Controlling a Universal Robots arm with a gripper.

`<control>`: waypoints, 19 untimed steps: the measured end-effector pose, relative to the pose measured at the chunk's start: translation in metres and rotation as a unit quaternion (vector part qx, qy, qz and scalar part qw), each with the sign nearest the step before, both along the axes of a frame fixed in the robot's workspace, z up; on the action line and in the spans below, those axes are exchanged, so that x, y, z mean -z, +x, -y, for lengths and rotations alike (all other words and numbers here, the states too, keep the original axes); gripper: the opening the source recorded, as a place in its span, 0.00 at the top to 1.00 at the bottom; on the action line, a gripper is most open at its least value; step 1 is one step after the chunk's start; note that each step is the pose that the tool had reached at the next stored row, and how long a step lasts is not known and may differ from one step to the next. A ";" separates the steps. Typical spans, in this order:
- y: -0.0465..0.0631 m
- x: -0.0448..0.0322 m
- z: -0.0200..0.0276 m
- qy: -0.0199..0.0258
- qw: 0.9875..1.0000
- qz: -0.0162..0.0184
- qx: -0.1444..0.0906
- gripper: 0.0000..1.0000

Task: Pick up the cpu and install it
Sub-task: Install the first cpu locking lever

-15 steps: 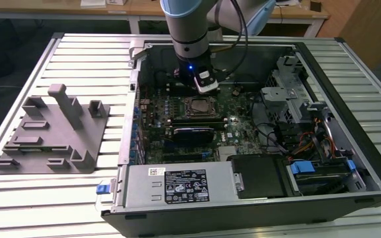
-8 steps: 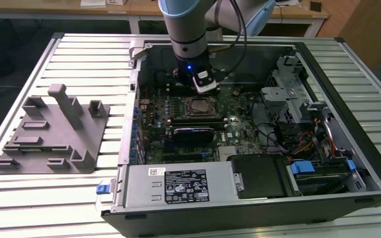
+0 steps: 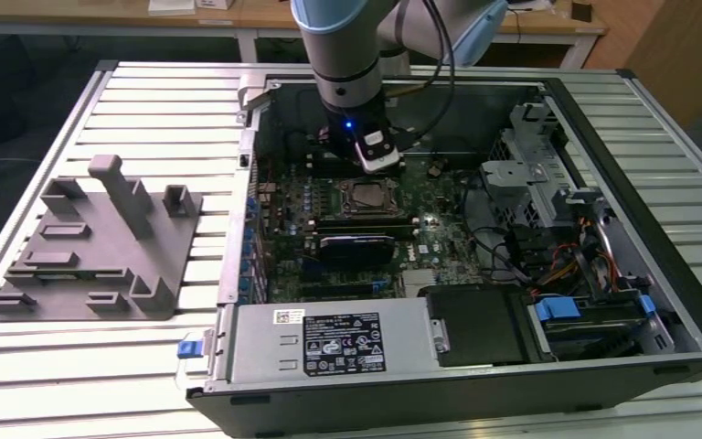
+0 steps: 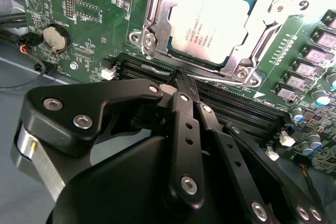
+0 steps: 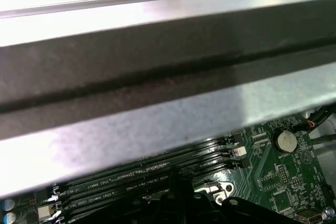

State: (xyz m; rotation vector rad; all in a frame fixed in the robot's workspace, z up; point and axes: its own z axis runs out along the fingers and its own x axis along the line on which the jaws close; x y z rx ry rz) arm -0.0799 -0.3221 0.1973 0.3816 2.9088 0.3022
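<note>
The pincer (image 4: 181, 80), its black fingers pressed together on nothing, hides part of the memory slots (image 4: 236, 111) in the second wrist view, while just beyond its tip the cpu (image 4: 212, 22) lies flat, square, seated in its socket frame (image 4: 157, 19).

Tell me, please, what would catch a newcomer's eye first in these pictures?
Probably the open computer case on the slatted table, with the arm reaching down into it. In the second wrist view the cpu sits in its socket on the green motherboard, and the gripper, fingers shut and empty, points at the socket's near edge. A grey fixture stands on the table at the exterior view's left.
</note>
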 end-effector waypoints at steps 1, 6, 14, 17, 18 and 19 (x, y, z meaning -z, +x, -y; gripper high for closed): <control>0.000 0.0000 0.0002 0.000 1.000 0.000 0.000 0.89; 0.000 0.0001 0.0010 -0.006 1.000 0.000 0.000 0.89; 0.000 0.0008 0.0000 -0.007 1.000 0.001 0.005 0.89; 0.000 0.0007 -0.0022 -0.009 1.000 0.000 0.012 0.89; 0.000 0.0007 -0.0026 -0.009 1.000 0.000 0.016 0.89; 0.000 0.0007 -0.0028 -0.009 1.000 0.000 0.021 0.89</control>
